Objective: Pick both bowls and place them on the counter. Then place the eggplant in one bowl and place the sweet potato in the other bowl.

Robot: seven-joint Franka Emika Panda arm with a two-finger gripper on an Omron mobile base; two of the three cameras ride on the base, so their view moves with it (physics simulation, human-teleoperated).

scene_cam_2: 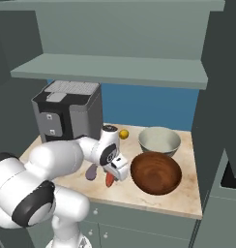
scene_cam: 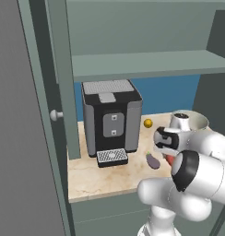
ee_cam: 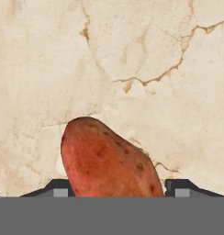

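Note:
On the counter (scene_cam_2: pixel 139 199) stand both bowls: the dark wooden bowl (scene_cam_2: pixel 156 173) in front and the grey-beige bowl (scene_cam_2: pixel 159 140) behind it, whose rim (scene_cam: pixel 198 120) peeks past the arm. My gripper (scene_cam_2: pixel 113 175) points down just left of the wooden bowl, shut on the sweet potato (scene_cam_2: pixel 109 180). In the hand view the orange-red sweet potato (ee_cam: pixel 109 160) fills the gap between the finger tips (ee_cam: pixel 58 189) over the marble counter (ee_cam: pixel 132 69). The purple eggplant (scene_cam: pixel 153 161) lies on the counter left of the gripper (scene_cam: pixel 166 154); it also shows as the eggplant (scene_cam_2: pixel 92 172) behind my wrist.
A black and grey coffee machine (scene_cam: pixel 112 122) stands at the back left of the counter. A small yellow ball (scene_cam_2: pixel 124 133) lies near the blue back wall. A grey-green shelf (scene_cam_2: pixel 110 70) hangs overhead. An open cabinet door with a knob (scene_cam: pixel 56 115) bounds the left side.

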